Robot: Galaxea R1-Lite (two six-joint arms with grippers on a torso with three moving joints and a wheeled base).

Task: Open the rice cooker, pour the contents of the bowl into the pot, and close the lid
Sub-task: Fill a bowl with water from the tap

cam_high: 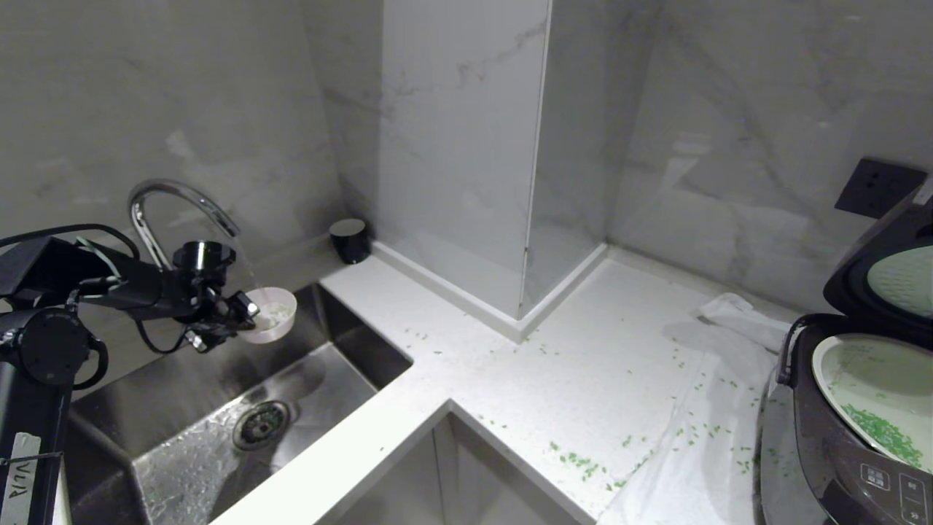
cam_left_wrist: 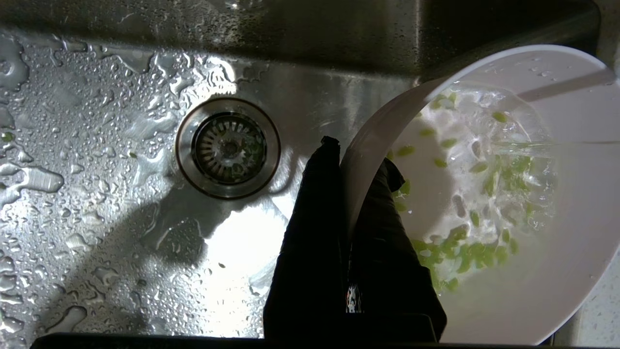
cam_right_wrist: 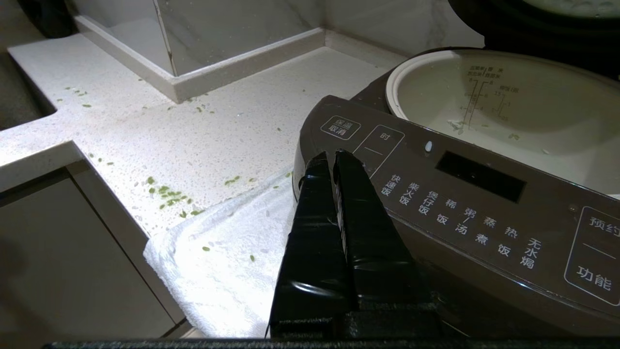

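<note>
Jaws of the left gripper (cam_left_wrist: 356, 165) clench one bowl's (cam_left_wrist: 508, 194) rim under the faucet (cam_high: 171, 211), far left; right gripper (cam_right_wrist: 335, 160) pressed together by one rice cooker (cam_right_wrist: 460, 203).

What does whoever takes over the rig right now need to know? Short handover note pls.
Left gripper: fingers shut on the rim of the bowl, held over the sink under the running faucet. Water and green bits are in the bowl.
Right gripper: fingers shut, empty, parked by the front panel of the rice cooker.
Done: lid is up; the pot already has green bits at the bottom.
Mess: bits scattered across the counter and the white towel.
Left: bring the bowl over, pour it into the pot, close the lid.
</note>
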